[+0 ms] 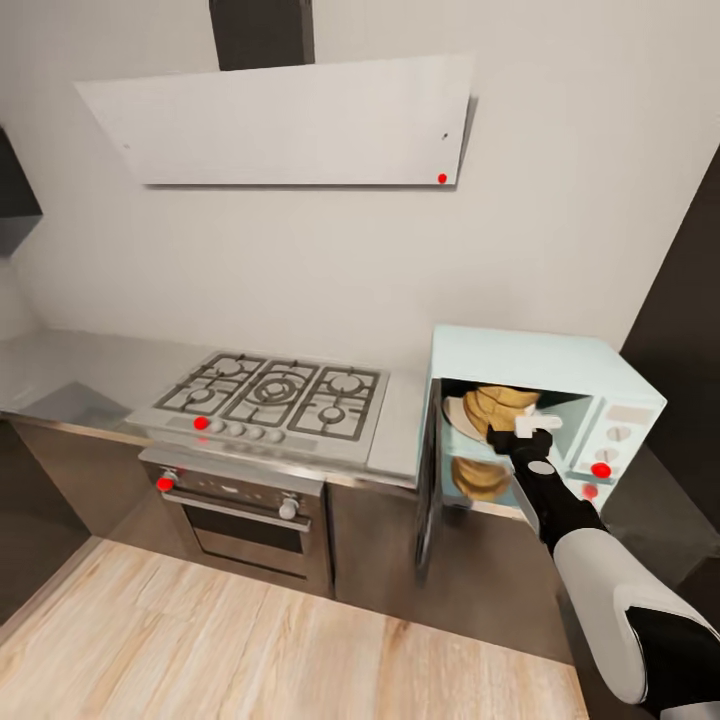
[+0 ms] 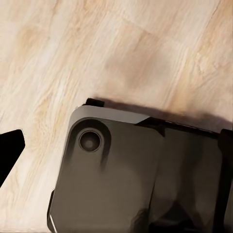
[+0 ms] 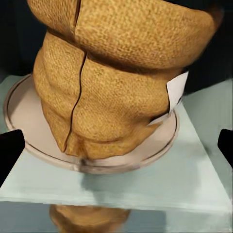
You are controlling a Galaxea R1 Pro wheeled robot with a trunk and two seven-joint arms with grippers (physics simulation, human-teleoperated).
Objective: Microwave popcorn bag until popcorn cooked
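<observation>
Right wrist view: popcorn bag point(image 3: 116, 77) before open gripper point(image 3: 116, 148)

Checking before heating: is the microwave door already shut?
No: in the head view the microwave door stands swung open, with the popcorn bag visible inside.

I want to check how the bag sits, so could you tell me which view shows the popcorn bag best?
The right wrist view: the popcorn bag appears close up, standing on the round turntable. The head view shows it small inside the microwave, partly behind the right gripper. The left wrist view faces the wooden floor.
</observation>
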